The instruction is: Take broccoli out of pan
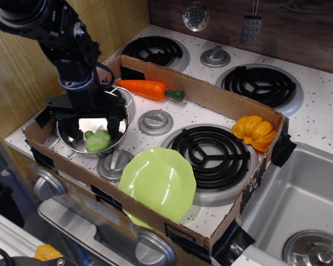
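Light-green broccoli [97, 141] inside a shiny silver pan [72, 139]. Black gripper [91, 126] and arm above the pan. Orange carrot [141, 87] with a dark-green tip. Lime-green plate [158, 185]. Orange-yellow squash [255, 132]. Brown cardboard tray [233, 105] with black tape at its corners. White stove top [322, 105] speckled with small dark flecks; black coil burners [213, 152] set in silver-grey rings; grey knobs [155, 122]. Grey sink [299, 216] at right. Light wood-grain panel [16, 77] at left; dark-brown wood wall [299, 22] behind.
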